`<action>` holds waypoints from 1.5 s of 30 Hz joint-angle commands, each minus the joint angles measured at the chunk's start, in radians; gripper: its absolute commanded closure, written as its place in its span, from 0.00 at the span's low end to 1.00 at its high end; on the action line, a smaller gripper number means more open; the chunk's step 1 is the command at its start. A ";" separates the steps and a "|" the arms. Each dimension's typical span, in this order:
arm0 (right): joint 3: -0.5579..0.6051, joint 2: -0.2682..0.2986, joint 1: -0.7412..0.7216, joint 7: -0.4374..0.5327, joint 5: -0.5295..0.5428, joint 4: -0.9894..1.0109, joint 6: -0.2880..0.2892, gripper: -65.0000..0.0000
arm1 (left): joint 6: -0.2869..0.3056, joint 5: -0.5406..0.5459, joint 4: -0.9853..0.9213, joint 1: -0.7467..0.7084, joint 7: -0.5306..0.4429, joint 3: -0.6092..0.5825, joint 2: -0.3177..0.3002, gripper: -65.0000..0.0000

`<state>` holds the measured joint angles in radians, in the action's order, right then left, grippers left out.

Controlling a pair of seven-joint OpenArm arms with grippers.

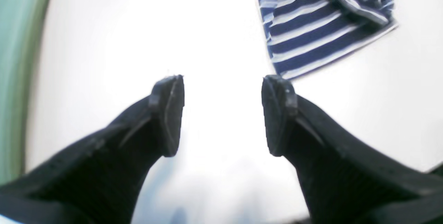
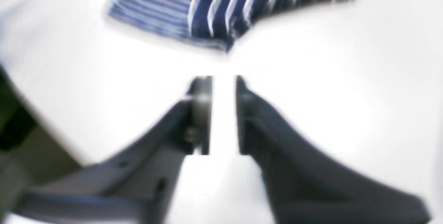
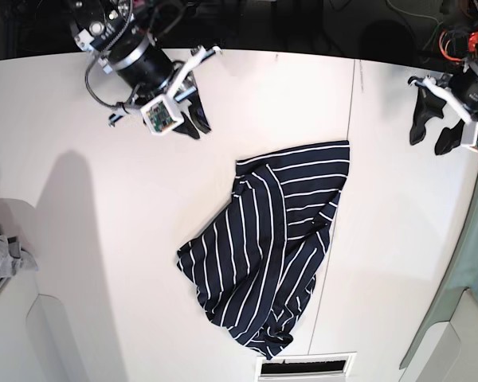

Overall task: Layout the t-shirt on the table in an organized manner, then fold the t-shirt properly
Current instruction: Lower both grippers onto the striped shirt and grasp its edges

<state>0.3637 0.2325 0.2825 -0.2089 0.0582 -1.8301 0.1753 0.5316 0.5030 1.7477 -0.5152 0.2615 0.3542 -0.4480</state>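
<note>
2 grippers hang empty over the table, well apart from the t-shirt crumpled between them, its long axis diagonal. The right gripper, jaws narrowly parted, looks nearer its top edge; the left gripper stands wide apart.

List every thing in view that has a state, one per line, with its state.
t-shirt: lying crumpled and partly folded over itself on the table, not held.
left gripper: jaws wide apart, empty, above bare table beside the shirt.
right gripper: jaws slightly apart, nothing between them, clear of the shirt.
table: white top, bearing the shirt.
grey cloth: bunched at the table's edge.
</note>
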 commanded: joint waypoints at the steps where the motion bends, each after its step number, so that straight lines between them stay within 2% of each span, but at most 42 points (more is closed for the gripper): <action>1: 0.002 -0.031 -0.042 0.017 0.002 0.009 0.008 0.64 | 0.002 0.009 -0.023 0.041 -0.017 -0.027 -0.015 0.42; 3: 0.008 -0.098 -0.129 0.018 -0.001 0.076 0.014 0.48 | -0.009 -0.002 -0.111 0.135 -0.017 -0.096 -0.015 0.42; 4: 0.010 -0.130 -0.169 0.018 -0.015 0.118 0.017 0.46 | -0.022 -0.002 -0.160 0.178 -0.018 -0.127 -0.015 0.42; 9: 0.018 -0.253 -0.353 0.018 -0.137 0.389 0.014 0.46 | -0.030 0.005 -0.393 0.362 -0.018 -0.248 0.002 0.42; 15: 0.018 -0.314 -0.516 0.026 -0.167 0.670 0.016 0.46 | -0.030 -0.018 -0.561 0.480 -0.018 -0.305 0.061 0.42; 20: 0.018 -0.345 -0.557 0.039 -0.167 0.777 0.039 0.46 | -0.030 -0.032 -0.646 0.504 -0.033 -0.308 0.102 0.42; 22: 0.018 -0.350 -0.556 0.053 -0.164 0.783 0.038 0.51 | -0.027 -0.033 -0.650 0.504 -0.036 -0.308 0.114 0.42; 24: 0.018 -0.352 -0.557 0.053 -0.163 0.783 0.039 0.66 | -0.026 -0.033 -0.649 0.504 -0.037 -0.308 0.121 0.44; 25: 0.018 -0.352 -0.557 0.053 -0.163 0.782 0.039 0.74 | -0.021 -0.033 -0.649 0.504 -0.036 -0.308 0.122 0.48; 27: 0.018 -0.352 -0.556 0.061 -0.163 0.779 0.038 0.85 | 0.015 -0.039 -0.649 0.500 -0.034 -0.308 0.121 0.67; 30: 0.018 -0.352 -0.557 0.105 -0.164 0.777 0.038 0.95 | 0.110 -0.060 -0.649 0.497 -0.032 -0.308 0.121 0.97; 31: 0.018 -0.352 -0.557 0.117 -0.164 0.774 0.038 1.00 | 0.140 -0.059 -0.649 0.497 -0.032 -0.308 0.121 1.00; 32: 0.018 -0.352 -0.557 0.129 -0.171 0.770 0.038 1.00 | 0.164 -0.058 -0.647 0.498 -0.032 -0.308 0.120 1.00; 36: 0.018 -0.350 -0.557 0.132 -0.241 0.734 0.037 1.00 | 0.167 -0.058 -0.600 0.498 -0.023 -0.308 0.107 1.00; 43: -0.051 -0.347 -0.557 0.130 -0.241 0.660 0.032 1.00 | 0.167 0.019 -0.528 0.498 0.058 -0.307 0.046 1.00; 45: -0.078 -0.346 -0.556 0.130 -0.208 0.660 0.056 1.00 | 0.167 0.020 -0.525 0.498 0.061 -0.307 0.040 1.00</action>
<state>0.2840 -0.1055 -0.2527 -0.1055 -0.1555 -1.1519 0.2211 0.6876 0.5060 1.2057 -0.0303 0.3382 0.0425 -0.3973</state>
